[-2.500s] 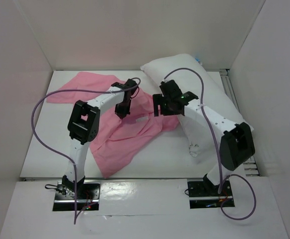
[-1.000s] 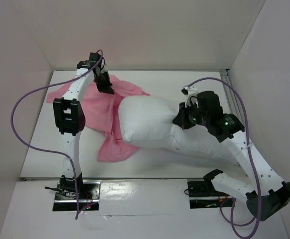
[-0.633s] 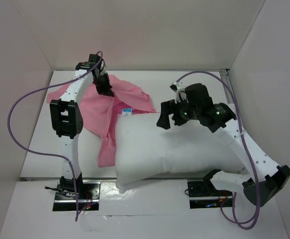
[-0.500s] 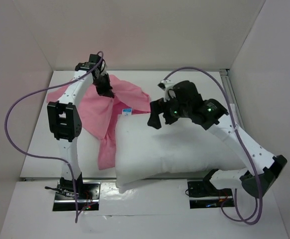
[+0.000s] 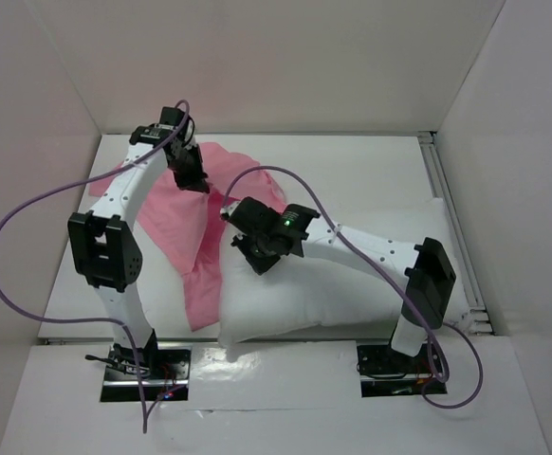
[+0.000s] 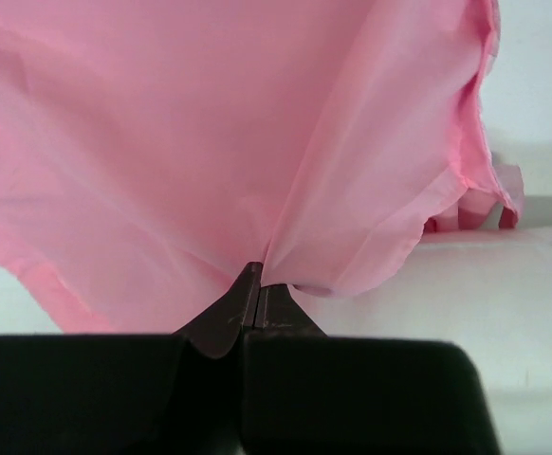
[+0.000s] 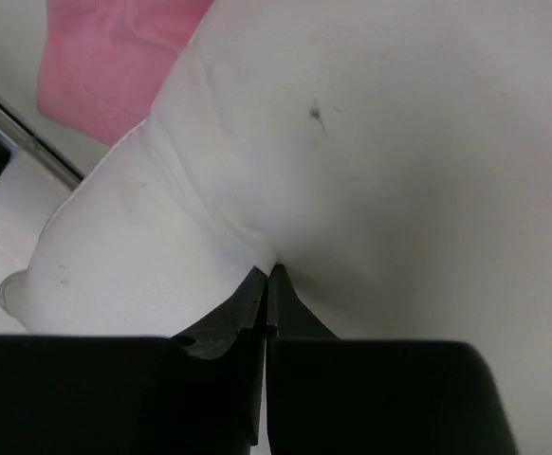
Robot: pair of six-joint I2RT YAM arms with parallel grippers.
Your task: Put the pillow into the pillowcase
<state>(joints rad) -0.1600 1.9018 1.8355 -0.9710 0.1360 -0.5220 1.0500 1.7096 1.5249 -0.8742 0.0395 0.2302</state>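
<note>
the pillow [image 5: 295,303] lies flat on the table [image 5: 352,171], long axis roughly left-right, left end nearer the front edge; plump, matte white, a bit creased; the pillowcase [image 5: 176,223] is smooth pink fabric crumpled just left of it; left end effector [image 6: 259,280] pinches the pillowcase; right end effector [image 7: 268,275] is clenched on a pucker of the pillow

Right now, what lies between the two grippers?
In the top view, the pink pillowcase, pinched by the left gripper, then the large white stuffed pillow, pinched by the right gripper.
</note>
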